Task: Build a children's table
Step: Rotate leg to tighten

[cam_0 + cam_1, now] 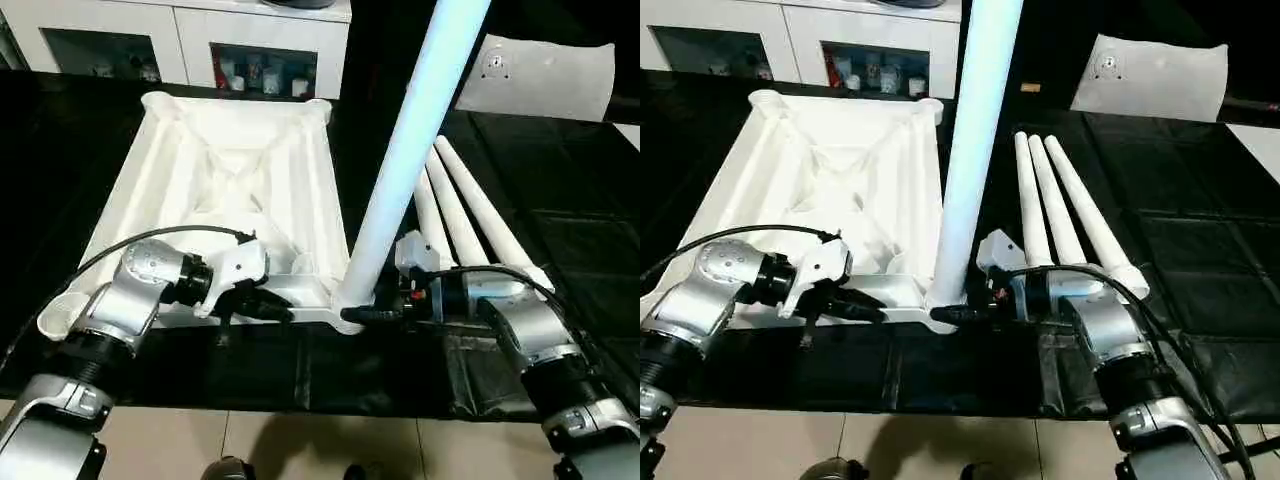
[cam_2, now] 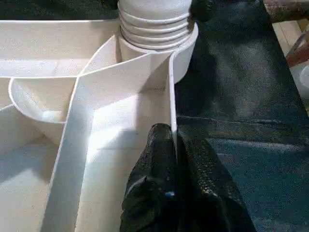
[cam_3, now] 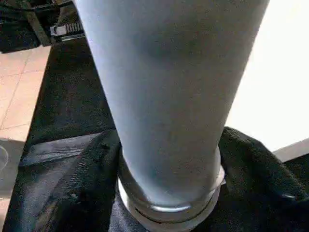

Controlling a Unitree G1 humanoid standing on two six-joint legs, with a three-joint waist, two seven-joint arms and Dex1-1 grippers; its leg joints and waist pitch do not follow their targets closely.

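The children's table top (image 1: 240, 190) lies upside down on the black-covered counter (image 1: 560, 170), ribbed underside up, near the counter's front edge and toward its left side. One leg (image 1: 400, 160) stands upright in the front right corner socket (image 2: 179, 53), its threaded end partly seated. Three more legs (image 1: 1065, 215) lie side by side just beside the top on its right.

The parts look like thin-walled moulded plastic: light, fairly stiff, smooth and likely slippery on the round legs. The top should be best held by a rib or its rim, the leg low down near the thread, where a twist carries without levering the socket.

The left gripper (image 2: 169, 193) reaches in from the front edge, forearm low and level, its jaws clenched on the thin front rim wall (image 2: 171, 104) just beside the socket, steadying the top. The right gripper (image 1: 385, 313) comes in level from the right, its jaws clamped around the base of the upright leg just above the socket.
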